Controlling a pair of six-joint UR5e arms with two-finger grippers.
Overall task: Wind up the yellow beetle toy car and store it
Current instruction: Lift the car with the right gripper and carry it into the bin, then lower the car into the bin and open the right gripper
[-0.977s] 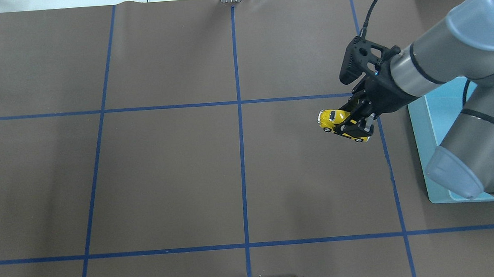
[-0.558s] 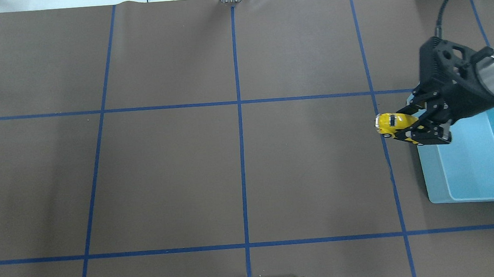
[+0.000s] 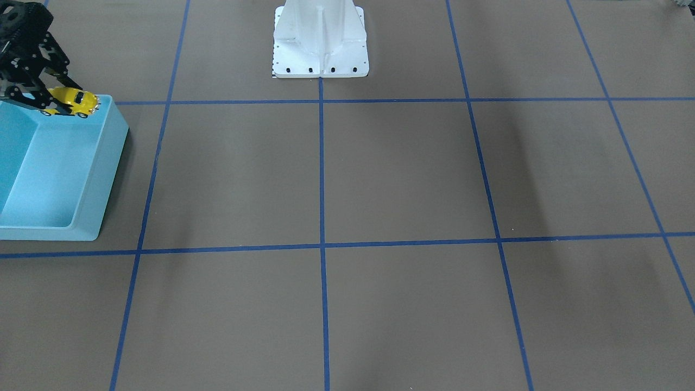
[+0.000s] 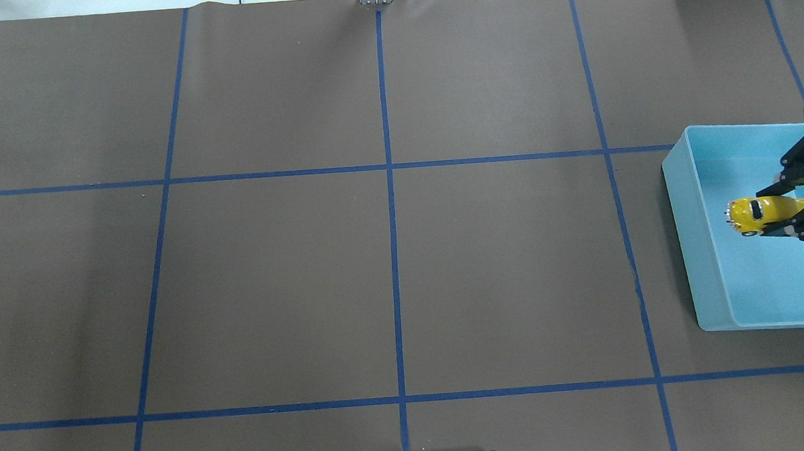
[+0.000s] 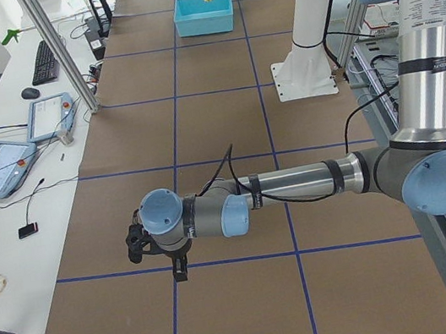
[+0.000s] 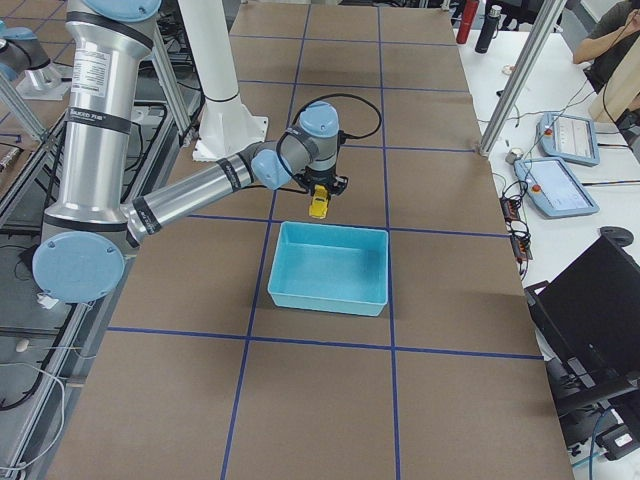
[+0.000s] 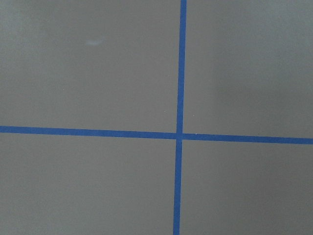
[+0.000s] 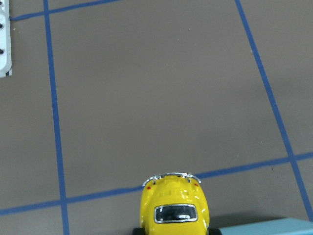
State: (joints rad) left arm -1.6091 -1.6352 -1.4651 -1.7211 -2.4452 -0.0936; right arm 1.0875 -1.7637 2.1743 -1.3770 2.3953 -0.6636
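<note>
Right pincer (image 4: 775, 214), seemingly around one car (image 4: 751, 212)

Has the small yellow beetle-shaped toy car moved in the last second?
Yes. In the overhead view the yellow beetle toy car went rightward, across the blue tape line, to over the light blue bin.
</note>
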